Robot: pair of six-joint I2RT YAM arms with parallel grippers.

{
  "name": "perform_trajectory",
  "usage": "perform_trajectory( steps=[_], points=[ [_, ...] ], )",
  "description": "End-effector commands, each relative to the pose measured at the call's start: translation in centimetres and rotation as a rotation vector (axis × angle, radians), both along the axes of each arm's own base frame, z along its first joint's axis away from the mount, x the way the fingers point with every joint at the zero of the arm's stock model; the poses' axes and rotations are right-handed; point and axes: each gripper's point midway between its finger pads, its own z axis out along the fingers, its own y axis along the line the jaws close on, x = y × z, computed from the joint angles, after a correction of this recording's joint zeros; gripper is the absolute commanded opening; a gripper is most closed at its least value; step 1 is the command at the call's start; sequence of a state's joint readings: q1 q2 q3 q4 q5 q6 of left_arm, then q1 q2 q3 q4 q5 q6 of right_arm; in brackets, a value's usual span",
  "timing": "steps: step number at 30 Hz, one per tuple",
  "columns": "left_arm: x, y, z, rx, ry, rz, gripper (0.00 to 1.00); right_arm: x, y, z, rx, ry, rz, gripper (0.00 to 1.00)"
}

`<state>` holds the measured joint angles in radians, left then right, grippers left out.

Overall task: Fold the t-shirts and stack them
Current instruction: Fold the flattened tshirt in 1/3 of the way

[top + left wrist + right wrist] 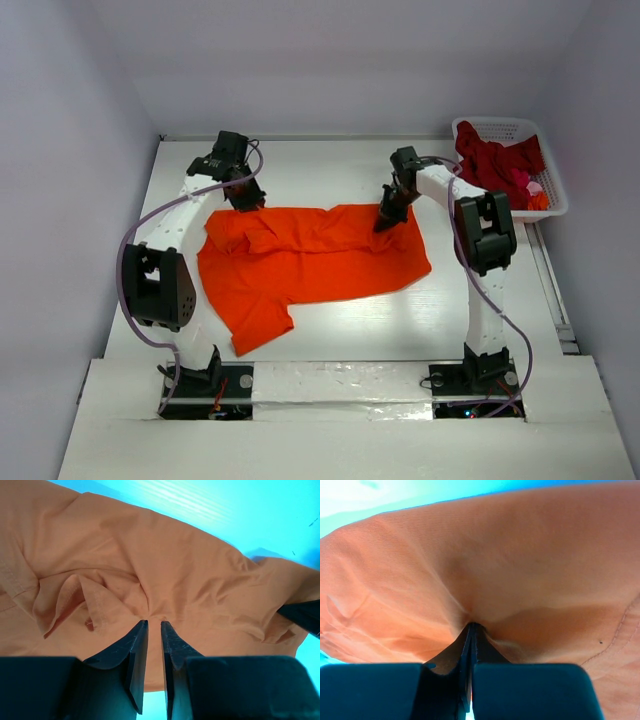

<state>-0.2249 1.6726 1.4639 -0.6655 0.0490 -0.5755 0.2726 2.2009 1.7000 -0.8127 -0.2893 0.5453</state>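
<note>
Orange shirt (310, 265) pinched along its far edge.
Its far-left corner sits below the left claw (245, 197), jaws narrow; the right claw (387, 218) clamps the far-right edge. It lies on the table (330, 165), long axis left-right.

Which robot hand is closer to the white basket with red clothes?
Right. The right hand grips the orange shirt at the corner nearest the basket; the left hand hovers over the far corner.

Cannot count the crimson t-shirts (497, 160) heaped in the basket (497, 124), upper right of top view. Cannot see orange-red t-shirt (520, 555) past right wrist view's edges.
</note>
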Motion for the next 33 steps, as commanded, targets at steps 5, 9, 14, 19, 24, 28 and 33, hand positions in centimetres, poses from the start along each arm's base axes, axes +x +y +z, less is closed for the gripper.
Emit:
perform_trajectory(
  steps=[5, 9, 14, 19, 24, 28, 33],
  points=[
    [-0.3, 0.9, 3.4, 0.000, -0.071, -0.006, 0.14, 3.9, -2.3, 1.1, -0.041, -0.055, -0.041, 0.00],
    [-0.7, 1.4, 3.0, 0.003, -0.062, -0.004, 0.14, 5.7, -3.0, 1.5, -0.041, -0.070, -0.052, 0.00],
    [-1.6, 1.6, 1.3, 0.011, -0.031, -0.003, 0.14, 8.0, -4.2, 2.2, -0.043, -0.097, -0.077, 0.00],
    [-2.1, 1.7, 0.6, 0.013, -0.025, -0.003, 0.14, 9.9, -5.0, 2.2, -0.039, -0.119, -0.090, 0.00],
    [-2.6, 2.0, -0.6, 0.024, -0.003, -0.002, 0.14, 10.8, -5.1, 1.9, -0.024, -0.124, -0.087, 0.00],
    [-3.3, 1.8, -0.4, 0.005, -0.015, 0.004, 0.13, 11.6, -4.8, 3.0, -0.005, -0.158, -0.068, 0.00],
    [-5.8, 2.5, 0.7, 0.016, -0.019, 0.004, 0.13, 11.2, -4.8, 9.4, 0.015, -0.274, -0.052, 0.00]
  ],
)
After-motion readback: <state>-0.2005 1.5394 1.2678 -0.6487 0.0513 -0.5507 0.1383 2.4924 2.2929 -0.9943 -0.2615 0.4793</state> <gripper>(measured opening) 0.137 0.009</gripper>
